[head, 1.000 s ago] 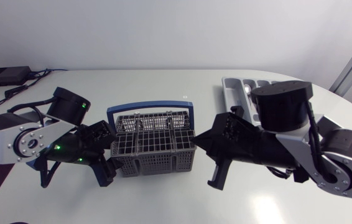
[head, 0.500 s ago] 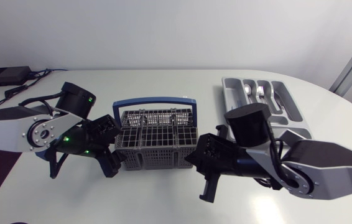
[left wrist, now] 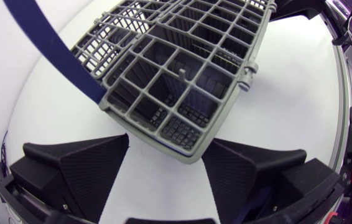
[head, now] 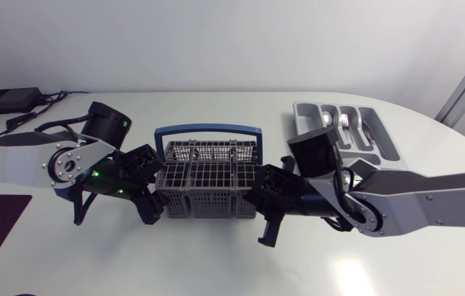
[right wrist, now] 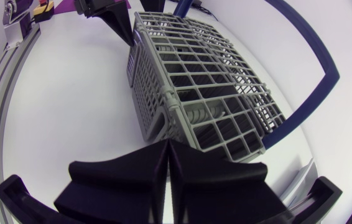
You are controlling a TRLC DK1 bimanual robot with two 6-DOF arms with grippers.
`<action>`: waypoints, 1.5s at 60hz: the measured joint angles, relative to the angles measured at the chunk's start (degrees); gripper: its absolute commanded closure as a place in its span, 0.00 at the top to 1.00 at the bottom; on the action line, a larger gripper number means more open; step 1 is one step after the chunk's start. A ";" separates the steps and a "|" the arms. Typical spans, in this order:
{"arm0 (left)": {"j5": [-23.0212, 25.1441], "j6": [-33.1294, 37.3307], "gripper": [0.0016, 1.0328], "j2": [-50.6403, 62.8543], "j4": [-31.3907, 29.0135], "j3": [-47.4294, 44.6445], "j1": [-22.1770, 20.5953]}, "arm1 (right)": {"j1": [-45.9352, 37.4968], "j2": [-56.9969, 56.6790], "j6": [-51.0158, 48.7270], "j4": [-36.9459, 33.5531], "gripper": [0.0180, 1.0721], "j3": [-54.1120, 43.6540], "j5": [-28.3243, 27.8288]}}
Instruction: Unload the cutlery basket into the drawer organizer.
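1. Left gripper (left wrist: 166, 146) is spread wide, and one corner of the grey cutlery basket (head: 208, 177) pokes between its two fingers (left wrist: 83, 171). Whether either finger touches the mesh is not clear.
2. Right gripper (right wrist: 166, 148) has its fingers pressed together into a single wedge, with the tip right up at the basket's opposite end wall. It holds nothing.
3. From above, the basket stands upright on the white table (head: 216, 263) near its middle, between the two grippers. The left arm comes in at one short end and the right arm at the other.
4. The basket's blue handle (head: 208, 130) stands upright, arching above the basket.
5. The grey drawer organizer (head: 387, 141) sits well apart from the basket, beyond the right arm, with silver cutlery (head: 332, 122) lying in its compartments.
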 measured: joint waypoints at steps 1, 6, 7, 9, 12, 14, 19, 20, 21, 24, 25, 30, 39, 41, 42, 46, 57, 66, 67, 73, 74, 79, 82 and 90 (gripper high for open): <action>0.00 0.02 0.90 0.00 0.00 0.04 0.00 | -0.13 0.17 -0.04 0.00 0.06 0.15 0.00; 0.00 0.02 0.90 0.04 0.15 0.26 0.00 | -0.66 0.87 -0.31 -0.02 0.06 0.85 -0.02; 0.00 0.02 0.90 0.04 0.17 0.33 0.00 | -0.85 1.09 -0.46 0.00 0.06 1.07 0.00; 0.00 0.04 0.90 0.04 0.20 0.44 0.00 | -1.20 1.51 -0.48 0.00 0.06 1.46 -0.04; 0.00 0.33 0.90 0.04 0.37 0.52 0.04 | -1.75 2.23 -0.70 0.02 0.06 2.19 -0.09; 0.00 0.50 0.90 0.04 0.39 0.63 0.11 | -2.01 2.69 -0.96 0.15 0.06 2.60 -0.04; 0.00 0.70 0.90 0.11 0.61 0.81 0.37 | -2.43 3.23 -1.31 0.20 0.06 3.13 -0.04; 0.00 0.74 0.90 0.15 0.63 0.83 0.37 | -2.45 3.23 -1.31 0.17 0.06 3.15 -0.04; 0.00 0.83 0.90 0.22 0.61 0.90 0.46 | -2.45 3.23 -1.31 0.17 0.06 3.15 -0.04; 0.02 0.85 0.90 0.55 0.61 1.11 0.63 | -2.45 3.23 -1.31 0.20 0.06 3.15 -0.02; 0.02 0.85 0.90 0.63 0.63 1.16 0.66 | -2.45 3.23 -1.31 0.20 0.06 3.15 -0.02; 0.00 0.85 0.90 0.92 0.76 1.33 0.85 | -2.45 3.23 -1.31 0.17 0.06 3.15 -0.02; 0.00 0.85 0.90 1.22 1.14 1.51 1.07 | -2.38 3.23 -1.31 0.17 0.06 3.15 -0.02; 0.00 0.85 0.90 1.36 1.25 1.53 1.07 | -2.38 3.23 -1.31 0.15 0.06 3.15 -0.02; 0.00 0.85 0.90 1.38 1.27 1.53 1.07 | -2.34 3.23 -1.31 0.15 0.06 3.15 -0.02; 0.00 0.85 0.90 1.55 1.46 1.53 1.07 | -2.10 3.23 -1.29 0.17 0.06 3.15 0.02; 0.02 0.87 0.91 1.46 1.66 1.44 1.90 | -1.03 0.70 -1.27 0.11 0.06 1.66 1.07; 0.00 0.90 0.93 -1.68 1.64 -0.37 3.80 | -0.50 -7.30 -1.22 -2.21 0.13 -1.81 2.16; -0.02 0.87 0.94 -2.43 1.62 -0.66 4.04 | -0.50 -8.24 -1.22 -2.67 0.15 -2.05 2.29; 0.00 0.87 0.95 -7.41 1.03 -2.05 4.87 | -0.68 -15.04 -1.01 -4.68 0.33 -3.32 3.96; 0.02 0.87 0.95 -8.15 0.85 -2.23 4.96 | -0.83 -15.98 -1.01 -4.96 0.35 -3.45 4.15; 0.15 0.85 0.95 -12.26 -0.15 -3.17 5.95 | -2.82 -21.40 -0.83 -6.60 0.51 -4.26 4.44; 0.22 0.83 0.95 -13.97 -0.59 -3.56 6.78 | -4.63 -23.82 -0.81 -7.32 0.65 -4.70 4.55; 0.76 0.74 0.95 -17.35 -1.42 -4.57 8.98 | -9.18 -29.29 -0.81 -8.55 0.96 -6.43 4.61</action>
